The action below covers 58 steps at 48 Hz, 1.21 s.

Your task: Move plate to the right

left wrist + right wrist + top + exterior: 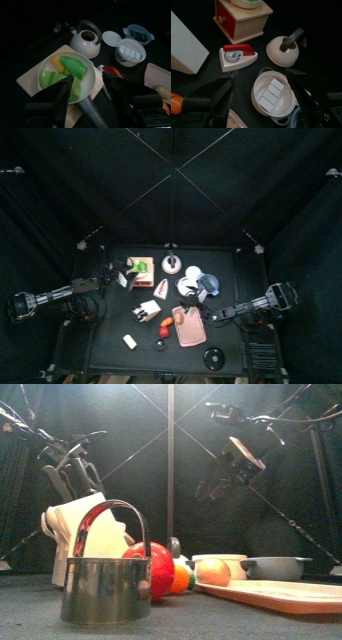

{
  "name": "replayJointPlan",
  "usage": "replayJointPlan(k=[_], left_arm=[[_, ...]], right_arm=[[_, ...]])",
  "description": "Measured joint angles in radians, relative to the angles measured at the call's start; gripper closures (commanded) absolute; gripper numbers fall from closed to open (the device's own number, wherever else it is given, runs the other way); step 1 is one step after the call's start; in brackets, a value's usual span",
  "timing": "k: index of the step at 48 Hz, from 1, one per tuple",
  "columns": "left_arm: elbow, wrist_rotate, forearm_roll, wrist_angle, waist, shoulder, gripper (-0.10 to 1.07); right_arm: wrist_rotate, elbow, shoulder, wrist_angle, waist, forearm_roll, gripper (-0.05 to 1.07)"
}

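Well, plate (191, 329) prob. beside right end effector (218, 314).

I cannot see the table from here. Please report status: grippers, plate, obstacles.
Left gripper open, above the green food dish. Right gripper open, above the white ridged dish. Salmon plate untouched. Orange fruit sits beside its edge.

So the plate (191, 329) sits toward the front of the worktop (114, 353), right of centre. Just left of it there's a tomato (151, 567), with a metal cup (106, 588) nearest the front edge. Behind the plate sit a bowl (207, 283) and a round dish (189, 286), touching, and a teapot (171, 263) further back. A wooden board (30, 76) with a plate of greens (65, 76) on it sits left of the teapot.
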Motion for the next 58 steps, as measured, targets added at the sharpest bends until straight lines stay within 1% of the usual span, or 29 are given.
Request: replayJointPlan(k=[8,13,21,27,31,41,52,58], left_arm=[[0.003,0.002,0.002,-0.097,-0.052,-0.005,0.11],[0.014,0.002,0.002,-0.166,-0.086,-0.005,0.11],[0.043,0.002,0.035,-0.25,-0.135,-0.009,0.11],[0.075,0.0,0.069,-0.285,-0.164,-0.029,0.11],[0.097,0.003,0.087,-0.296,-0.17,-0.049,0.11],[0.149,0.003,0.117,-0.33,-0.178,-0.091,0.11],[0.187,0.003,0.163,-0.345,-0.179,-0.104,0.11],[0.198,0.003,0.164,-0.348,-0.179,-0.107,0.11]], right_arm=[[-0.005,-0.029,0.0,-0.006,0.023,0.104,-0.02],[-0.005,-0.044,-0.002,-0.034,0.041,0.149,-0.02],[-0.002,-0.058,0.009,-0.149,0.051,0.21,-0.02],[-0.009,-0.066,0.037,-0.244,0.048,0.222,-0.02],[-0.011,-0.072,0.058,-0.29,0.046,0.225,-0.02],[-0.014,-0.098,0.121,-0.353,0.046,0.222,-0.02],[-0.057,-0.143,0.206,-0.445,0.044,0.215,-0.02],[-0.086,-0.167,0.216,-0.48,0.044,0.23,-0.02]])
